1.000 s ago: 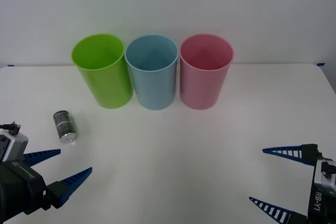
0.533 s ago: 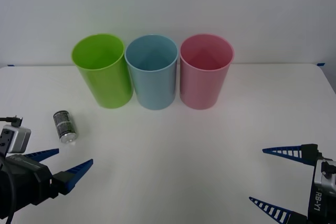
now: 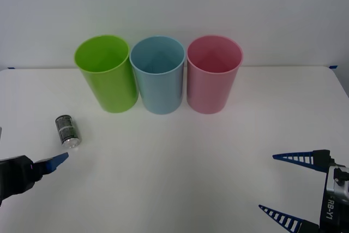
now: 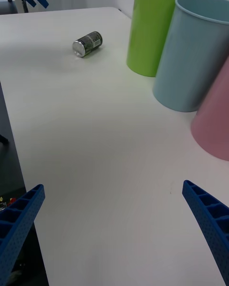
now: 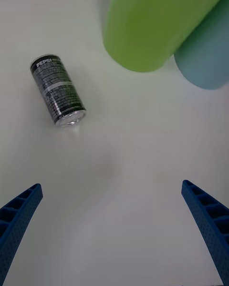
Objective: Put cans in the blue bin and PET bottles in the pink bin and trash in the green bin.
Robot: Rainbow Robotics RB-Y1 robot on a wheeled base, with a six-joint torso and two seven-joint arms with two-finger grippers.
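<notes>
"PEPSI" on can, "RB-Y1" on right gripper

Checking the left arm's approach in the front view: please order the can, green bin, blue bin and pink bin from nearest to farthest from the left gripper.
From the left gripper, at the table's near left edge with fingers open:
1. Can, lying on its side just beyond the fingers.
2. Green bin, leftmost in the back row.
3. Blue bin, middle of the row.
4. Pink bin, rightmost.

We read this as a lab or test bench: plain white table against a bare white wall, with three plastic bins lined up in a row, green bin, blue bin, pink bin, no household clutter.
</notes>
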